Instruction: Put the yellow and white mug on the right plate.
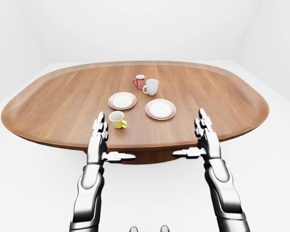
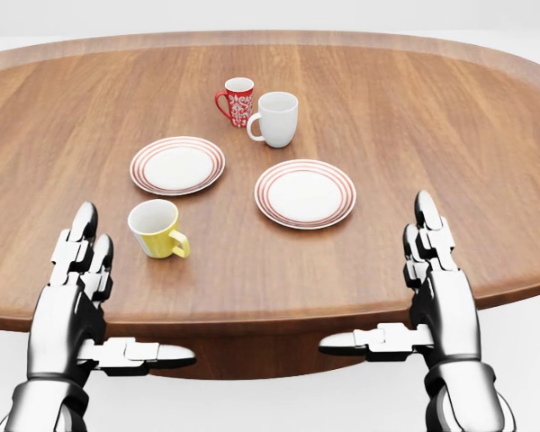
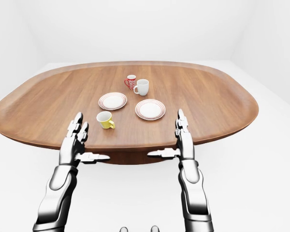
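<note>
Since both hands are wide open w/ nothing in them, my left hand is the closer one: yellow and white mug sits upright just up-right of its fingertips, right plate further right, nearer my right hand.

I'm looking into a bare simulated room, not a real home: plain white walls and white floor with no furnishing but one oval wooden table. The tableware, striped plates and mugs, gives it a dining-table look.
</note>
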`<state>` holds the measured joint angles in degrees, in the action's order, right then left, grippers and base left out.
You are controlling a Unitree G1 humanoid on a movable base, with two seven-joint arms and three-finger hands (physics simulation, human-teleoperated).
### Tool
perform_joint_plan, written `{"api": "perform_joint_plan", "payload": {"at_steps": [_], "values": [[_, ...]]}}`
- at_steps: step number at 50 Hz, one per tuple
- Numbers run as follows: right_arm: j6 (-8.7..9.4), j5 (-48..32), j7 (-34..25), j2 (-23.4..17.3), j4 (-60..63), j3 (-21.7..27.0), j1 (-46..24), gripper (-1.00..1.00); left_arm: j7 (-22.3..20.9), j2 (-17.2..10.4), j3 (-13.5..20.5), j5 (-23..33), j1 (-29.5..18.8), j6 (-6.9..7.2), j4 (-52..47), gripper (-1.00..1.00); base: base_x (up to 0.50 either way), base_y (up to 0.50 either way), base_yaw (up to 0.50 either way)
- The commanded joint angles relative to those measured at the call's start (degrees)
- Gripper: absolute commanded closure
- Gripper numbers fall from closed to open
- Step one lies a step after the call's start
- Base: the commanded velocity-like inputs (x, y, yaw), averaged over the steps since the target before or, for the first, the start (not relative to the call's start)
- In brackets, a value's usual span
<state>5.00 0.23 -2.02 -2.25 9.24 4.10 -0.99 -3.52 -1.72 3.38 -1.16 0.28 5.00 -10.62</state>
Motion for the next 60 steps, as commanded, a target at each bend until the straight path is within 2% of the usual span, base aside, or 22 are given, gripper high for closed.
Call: {"api": "perform_joint_plan", "payload": {"at_steps": [1, 8, 34, 38, 43, 53, 54, 60], "values": [[0.00, -1.2, -1.2, -0.3, 5.6, 0.0, 0.4, -1.00, -0.5, -0.1, 0.4, -0.1, 0.0, 0.00, -2.4, -1.00, 0.00, 0.00, 0.00], [0.00, -1.9, -2.2, -0.3, 6.5, 0.3, 0.9, -1.00, -0.6, -0.1, 0.5, -0.1, 0.0, 0.00, -2.1, -1.00, 0.00, 0.00, 0.02], [0.00, -2.9, -3.0, -0.2, 5.3, -0.3, 1.1, -1.00, -0.7, -0.1, 0.4, 0.3, 0.2, 0.00, -2.5, -1.00, 0.00, 0.00, 0.50], [0.00, -2.1, -1.5, 0.4, 4.9, 0.6, 0.1, -1.00, -0.7, -0.1, 0.4, 0.3, 0.1, 0.00, -2.5, -1.00, 0.00, 0.01, 0.00], [0.00, 1.8, -4.3, 0.5, 8.1, 0.6, 2.1, -1.00, -0.7, -0.1, 0.4, 0.3, 0.1, 0.00, -1.8, -1.00, 0.08, 0.03, 0.00], [0.00, 0.9, -3.7, 0.2, 7.7, 0.2, 1.7, -1.00, -0.7, -0.1, 0.3, 0.4, 0.2, 0.00, -2.3, -1.00, 0.47, 0.16, 0.00], [0.00, -1.0, -1.8, 0.2, 5.0, 0.2, 0.7, -1.00, -0.7, -0.1, 0.2, 0.5, 0.3, 0.00, -2.6, -1.00, 0.00, 0.00, 0.00], [0.00, -1.4, -1.8, 0.1, 5.1, -0.1, 0.9, -1.00, -0.8, -0.1, 0.3, 0.5, 0.2, 0.00, -2.4, -1.00, 0.00, 0.00, 0.00]]}}
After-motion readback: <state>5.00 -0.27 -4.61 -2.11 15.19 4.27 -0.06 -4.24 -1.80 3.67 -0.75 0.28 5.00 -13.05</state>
